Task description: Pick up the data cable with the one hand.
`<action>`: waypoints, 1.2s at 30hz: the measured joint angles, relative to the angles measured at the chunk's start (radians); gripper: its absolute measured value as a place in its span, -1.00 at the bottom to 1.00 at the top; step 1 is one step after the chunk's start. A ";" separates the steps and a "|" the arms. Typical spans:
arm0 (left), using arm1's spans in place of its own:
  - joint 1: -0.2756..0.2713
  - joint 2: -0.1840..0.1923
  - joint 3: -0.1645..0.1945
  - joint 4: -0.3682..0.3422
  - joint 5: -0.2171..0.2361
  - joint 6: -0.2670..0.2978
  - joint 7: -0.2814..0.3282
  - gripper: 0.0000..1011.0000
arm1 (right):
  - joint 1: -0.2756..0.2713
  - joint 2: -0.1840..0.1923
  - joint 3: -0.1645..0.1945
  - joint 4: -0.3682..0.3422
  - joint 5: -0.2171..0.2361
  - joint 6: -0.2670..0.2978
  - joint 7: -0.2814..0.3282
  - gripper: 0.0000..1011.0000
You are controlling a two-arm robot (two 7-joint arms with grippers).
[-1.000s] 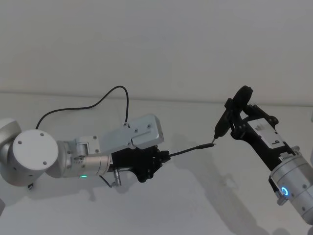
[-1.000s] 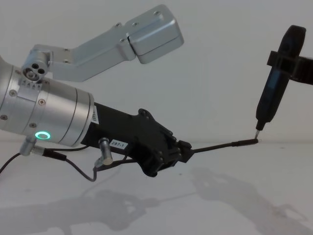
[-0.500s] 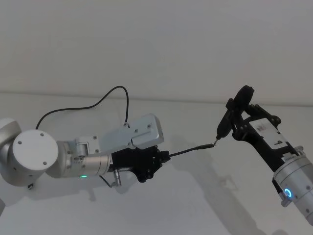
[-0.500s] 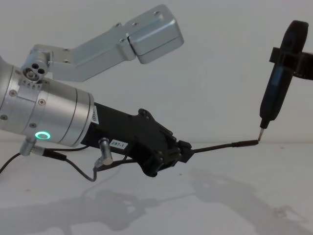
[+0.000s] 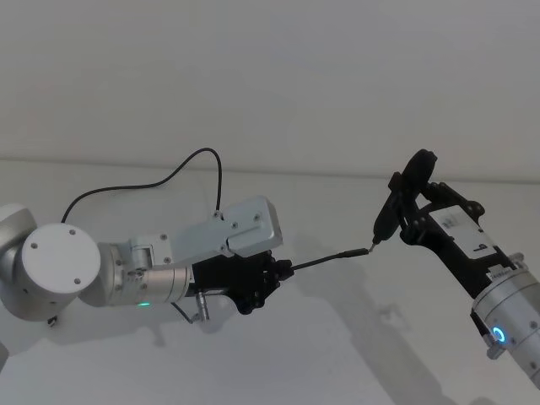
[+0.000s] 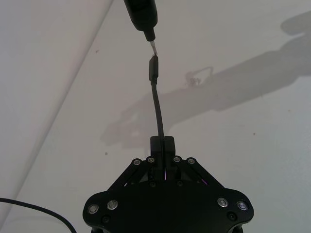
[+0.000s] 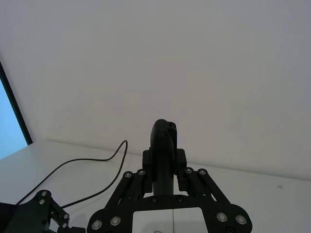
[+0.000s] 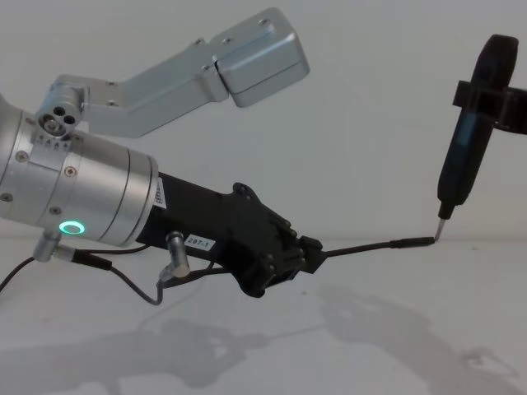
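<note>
Data cable sits mid-frame, clenched in my left end effector, plug held out to meet the pen-shaped tool my right end effector grips

1. We see the right gripper clamped on a dark pen-shaped tool, upright btwn its fingers.
2. Past the hand, a black cable curves across the white table.
3. Left gripper sits low beside it.
</note>
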 joint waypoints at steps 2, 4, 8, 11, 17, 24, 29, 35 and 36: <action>0.000 0.000 0.000 0.000 0.000 0.000 0.000 -0.93 | 0.000 0.001 -0.001 -0.002 0.001 0.002 0.000 -0.47; 0.000 0.000 0.000 0.000 0.000 0.000 0.000 -0.93 | -0.001 0.001 -0.001 -0.003 0.002 0.004 0.000 -0.47; 0.000 0.000 0.000 0.000 0.000 0.000 0.000 -0.93 | -0.001 0.002 -0.001 -0.004 0.005 0.007 0.000 -0.47; 0.000 0.000 0.000 0.000 0.000 0.000 0.000 -0.93 | -0.001 0.002 -0.001 -0.005 0.006 0.008 0.000 -0.47; 0.000 0.000 0.000 0.000 0.000 0.000 0.000 -0.93 | -0.002 0.003 -0.002 -0.006 0.007 0.011 0.000 -0.47; 0.000 0.000 0.000 0.000 0.000 0.000 0.000 -0.93 | -0.002 0.004 -0.002 -0.007 0.008 0.012 0.000 -0.47; 0.000 0.000 0.000 0.000 0.000 0.000 0.000 -0.93 | -0.002 0.004 -0.002 -0.007 0.009 0.013 0.000 -0.47; 0.000 0.000 0.000 0.000 0.000 0.000 0.000 -0.93 | -0.002 0.004 -0.002 -0.008 0.009 0.014 0.000 -0.47; 0.000 0.000 0.000 0.000 0.000 0.000 0.000 -0.93 | -0.002 0.004 -0.002 -0.008 0.009 0.014 0.000 -0.47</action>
